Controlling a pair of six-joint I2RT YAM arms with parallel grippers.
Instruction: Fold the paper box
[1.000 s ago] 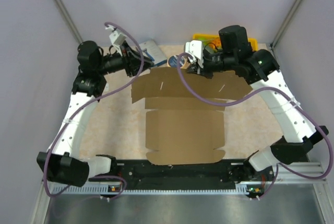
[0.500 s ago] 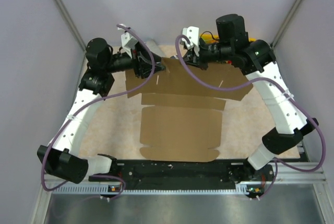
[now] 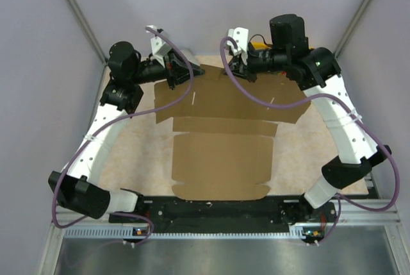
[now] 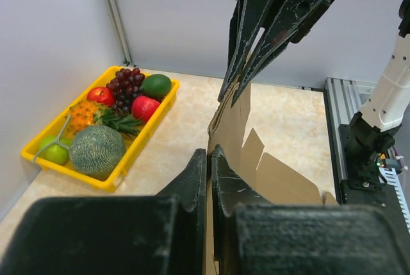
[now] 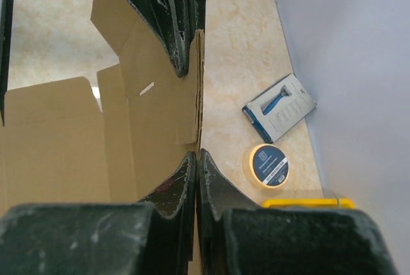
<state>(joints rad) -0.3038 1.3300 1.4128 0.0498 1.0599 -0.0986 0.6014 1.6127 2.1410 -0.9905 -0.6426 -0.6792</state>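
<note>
Brown, unprinted cardboard, a large die-cut sheet with flaps and creases (image 3: 221, 159), lay across the middle of the beige stone-patterned table (image 3: 141, 153); this was the paper box. Its near edge sat by the table's near rail. Its far panel stood tilted up off the table's far part.

The left gripper (image 4: 209, 159) had its black jaws pressed narrow on the raised panel's thin edge, near the table's middle. The right gripper (image 5: 196, 158) was clamped just as tightly on the same edge, near the table's middle, just right of the left gripper. The two sets of fingers pointed at each other with a stretch of cardboard between them.

By my reading the step in hand was the first fold, with the far panel being raised along its crease; the near panels were flat on the table and no wall had yet been formed, so the task looked barely begun.

The next move seemed to call for the left gripper to open and move off to the left while the right gripper kept holding the edge; nothing weighed down the flat part, so it could slide or lift with a pull.

A yellow plastic tray of fruit (image 4: 38, 156), a small blue-grey packet (image 5: 280, 106) and a roll of tape (image 5: 268, 164) sat along the table's far edge, apart from the sheet.
</note>
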